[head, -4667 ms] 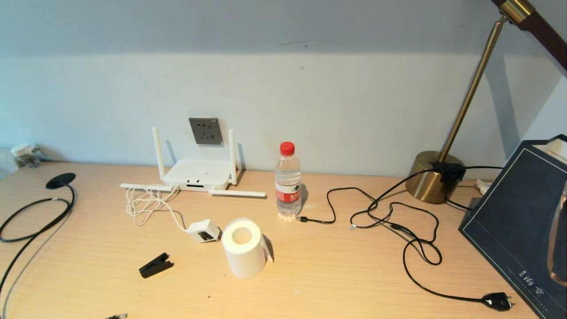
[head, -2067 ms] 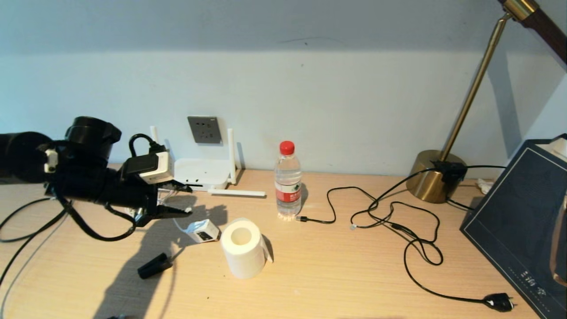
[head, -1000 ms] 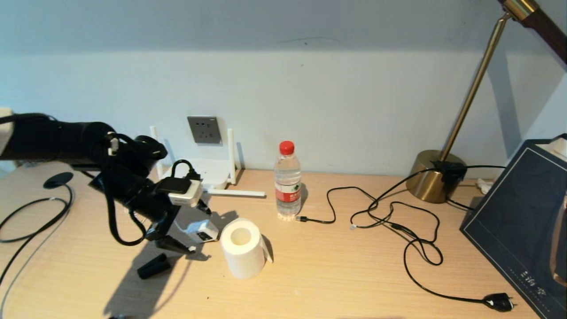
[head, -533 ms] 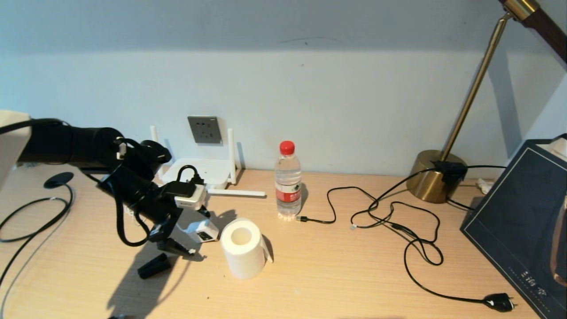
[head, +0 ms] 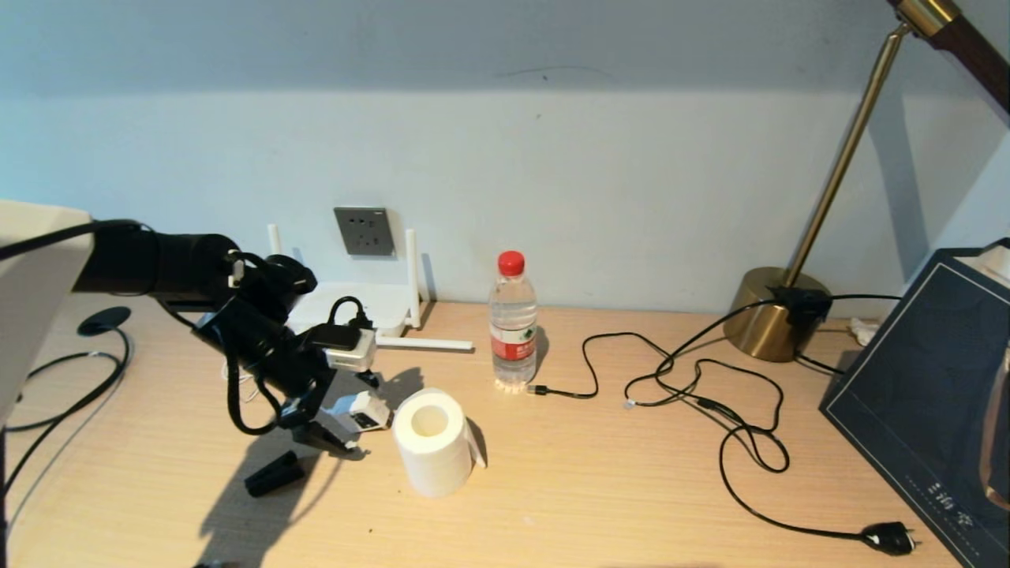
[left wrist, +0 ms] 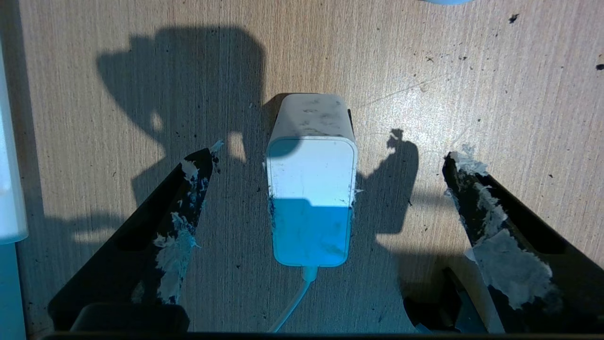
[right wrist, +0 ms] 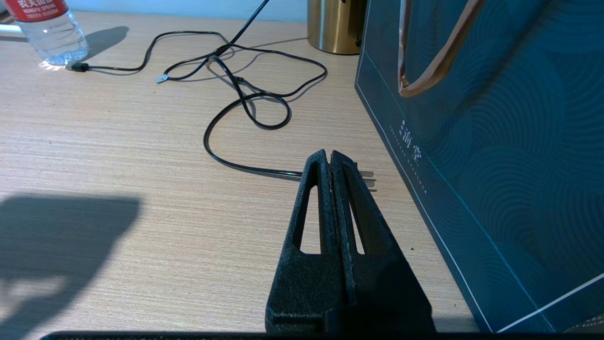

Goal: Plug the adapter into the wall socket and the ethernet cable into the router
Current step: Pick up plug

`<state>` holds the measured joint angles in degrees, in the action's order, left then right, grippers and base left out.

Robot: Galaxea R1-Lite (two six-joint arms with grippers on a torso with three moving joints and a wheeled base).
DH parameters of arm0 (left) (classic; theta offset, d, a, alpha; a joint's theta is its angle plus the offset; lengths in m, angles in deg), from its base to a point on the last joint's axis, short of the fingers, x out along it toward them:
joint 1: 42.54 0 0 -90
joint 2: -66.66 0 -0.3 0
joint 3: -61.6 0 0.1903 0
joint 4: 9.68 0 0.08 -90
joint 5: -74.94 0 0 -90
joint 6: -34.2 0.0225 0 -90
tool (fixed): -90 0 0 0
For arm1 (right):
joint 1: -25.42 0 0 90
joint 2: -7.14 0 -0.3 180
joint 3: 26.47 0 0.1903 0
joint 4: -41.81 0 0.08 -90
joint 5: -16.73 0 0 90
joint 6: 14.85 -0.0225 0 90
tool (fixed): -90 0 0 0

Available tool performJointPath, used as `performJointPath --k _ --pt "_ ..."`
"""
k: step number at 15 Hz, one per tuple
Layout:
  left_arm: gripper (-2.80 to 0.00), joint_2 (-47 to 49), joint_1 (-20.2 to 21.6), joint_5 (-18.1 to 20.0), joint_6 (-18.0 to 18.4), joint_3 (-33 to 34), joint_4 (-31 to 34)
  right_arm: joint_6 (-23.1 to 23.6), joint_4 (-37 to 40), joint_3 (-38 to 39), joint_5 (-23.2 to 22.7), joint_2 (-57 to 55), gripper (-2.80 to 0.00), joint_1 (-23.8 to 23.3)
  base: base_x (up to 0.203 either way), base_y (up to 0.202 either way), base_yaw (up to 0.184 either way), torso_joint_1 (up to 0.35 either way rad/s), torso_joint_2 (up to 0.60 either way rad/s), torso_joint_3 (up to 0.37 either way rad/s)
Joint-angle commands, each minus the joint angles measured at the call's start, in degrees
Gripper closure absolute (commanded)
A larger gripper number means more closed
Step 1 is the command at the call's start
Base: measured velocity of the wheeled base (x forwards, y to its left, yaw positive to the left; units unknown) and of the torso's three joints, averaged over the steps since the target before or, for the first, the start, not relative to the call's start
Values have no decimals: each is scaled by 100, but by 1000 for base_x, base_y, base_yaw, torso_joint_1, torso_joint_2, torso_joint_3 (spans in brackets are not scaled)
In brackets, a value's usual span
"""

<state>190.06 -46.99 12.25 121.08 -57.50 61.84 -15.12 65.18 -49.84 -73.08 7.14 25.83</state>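
The adapter [left wrist: 311,182] is white with a dark label face. Beside it, the paper roll [head: 432,440] is white; the water bottle [head: 513,323] wears a red cap.

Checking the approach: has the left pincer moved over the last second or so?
Yes. The left pincer has shifted toward the paper roll and now stands open around the adapter, touching nothing.

Matt woodgrain table [head: 600,489], brass lamp [head: 769,315]

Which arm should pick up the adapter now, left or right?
Left. Its open hand straddles the small white cube adapter on the wooden desk. The right hand is shut, parked by the dark blue bag.
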Motion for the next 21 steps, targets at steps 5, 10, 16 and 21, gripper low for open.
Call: performJointPath --k 5,10,16,21 --pt "0 105 -32 -50 22 -112 36 0 0 0 -1 -9 0 2 0 0 0 0 0 0" --pt "0 152 -38 -41 14 -130 36 6 0 0 -1 -9 0 2 0 0 0 0 0 0" --pt "0 -409 40 622 -294 54 36 0 0 0 -1 -9 0 2 0 0 0 0 0 0" --pt "0 -2321 732 2066 -2232 263 129 0 0 0 -1 -9 0 2 0 0 0 0 0 0"
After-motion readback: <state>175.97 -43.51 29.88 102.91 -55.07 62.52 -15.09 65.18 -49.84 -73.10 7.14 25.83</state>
